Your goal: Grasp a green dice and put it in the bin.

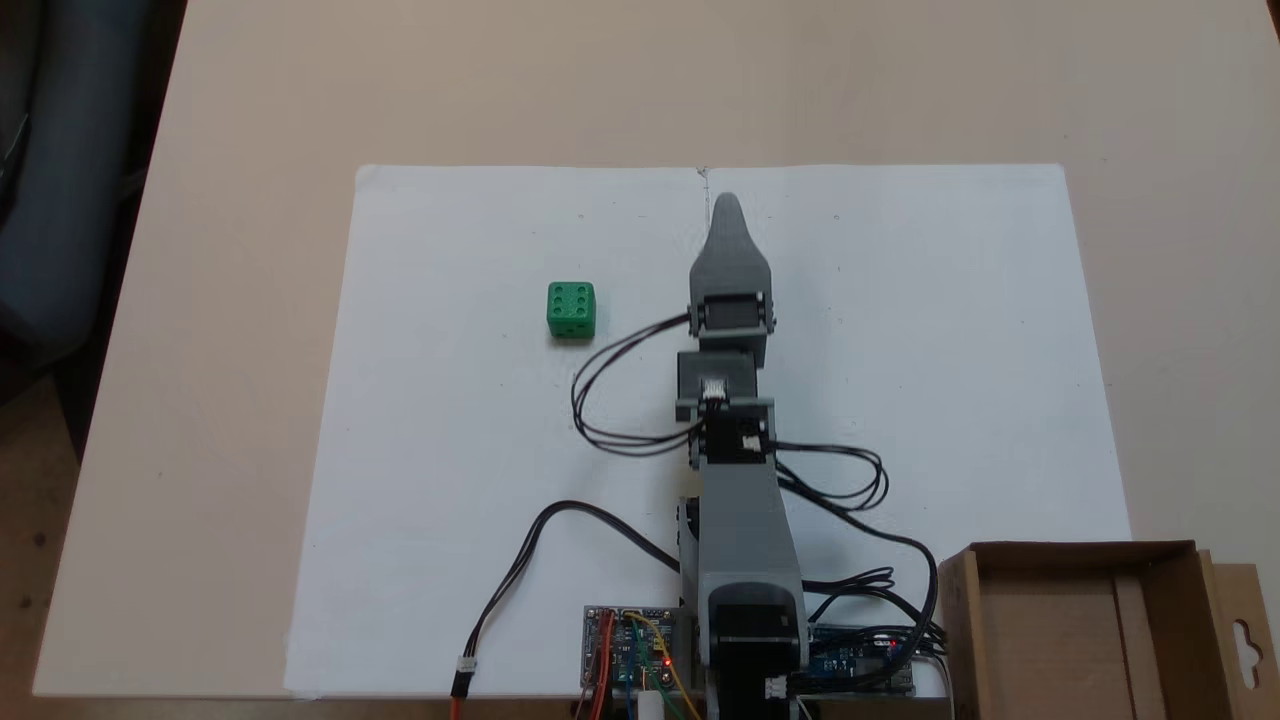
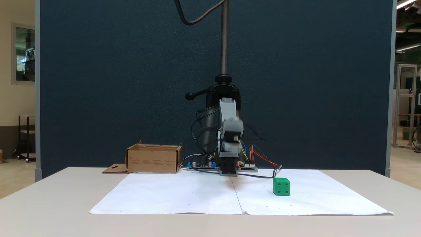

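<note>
Currently we see the gripper (image 1: 727, 205) extended along the seam between the two white paper sheets (image 1: 450, 420), raised well above the table (image 1: 250, 120), and holding nothing. From above its jaws lie one over the other so that a single grey tip shows, and the front fixed view blurs the arm, so we cannot tell whether they stand apart or together. The green dice (image 1: 571, 310) rests alone on the paper, well apart from the gripper, to its left in the top-down fixed view and to its right in the front one (image 2: 281, 186). The bin (image 1: 1085, 630), an open cardboard box, stands beside the arm's base, on the opposite side from the dice. We judge several risks from here. A sideways sweep at a lower height could knock the dice and roll it off its spot. Its rounded edges could let it slip out of a shallow or off-centre pinch. The loose black cables (image 1: 610, 400) loop toward the dice side and could snag or drag across it. On the carry, too low a path could strike the bin's wall.
</note>
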{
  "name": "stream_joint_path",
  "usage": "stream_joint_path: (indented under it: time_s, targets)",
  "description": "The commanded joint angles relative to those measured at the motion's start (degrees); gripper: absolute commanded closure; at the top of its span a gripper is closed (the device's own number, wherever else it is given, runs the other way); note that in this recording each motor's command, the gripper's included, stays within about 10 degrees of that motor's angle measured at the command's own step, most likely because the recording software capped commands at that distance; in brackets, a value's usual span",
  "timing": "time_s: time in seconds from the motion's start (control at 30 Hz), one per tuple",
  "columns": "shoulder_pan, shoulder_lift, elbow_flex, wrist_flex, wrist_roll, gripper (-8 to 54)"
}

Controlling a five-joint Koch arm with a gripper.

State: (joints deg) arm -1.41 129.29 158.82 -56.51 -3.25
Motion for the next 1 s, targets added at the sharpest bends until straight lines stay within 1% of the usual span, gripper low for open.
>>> stream_joint_path:
  time_s: [0.0, 0.27, 0.37, 0.57, 0.83, 0.97]
  targets:
    - [-1.3, 6.2, -7.9, 9.1, 2.1, 2.4]
    - [-7.7, 5.4, -28.1, 40.1, 13.2, 2.4]
    - [-9.7, 1.6, -35.7, 51.2, 17.1, 2.4]
    - [-14.8, -5.1, -46.1, 72.7, 21.0, 2.3]
    - [-15.7, -21.0, -64.2, 98.1, 25.0, 1.8]
    - [-16.5, -22.5, -68.6, 109.7, 29.4, 1.5]
